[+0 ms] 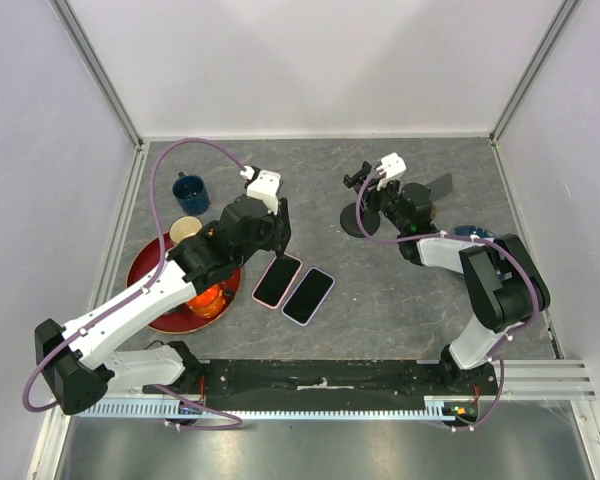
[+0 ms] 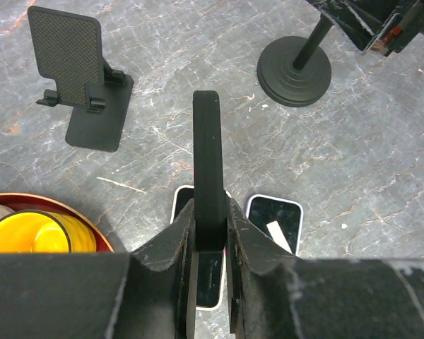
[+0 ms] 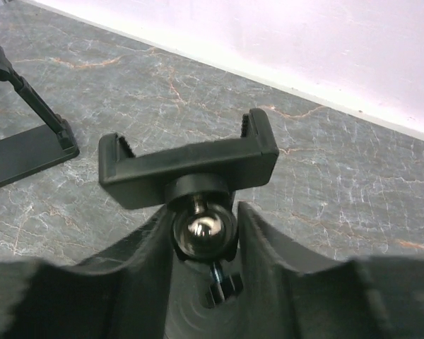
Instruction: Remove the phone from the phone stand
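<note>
The left pincer is clenched on the phone; the stand is clasped at its ball joint by the right pincer, presumably against tipping.

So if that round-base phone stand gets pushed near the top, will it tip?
Likely: the clamp sits high on a thin pole over the round base, so a high push has leverage. The wide base probably resists. The ball joint may swivel.
</note>
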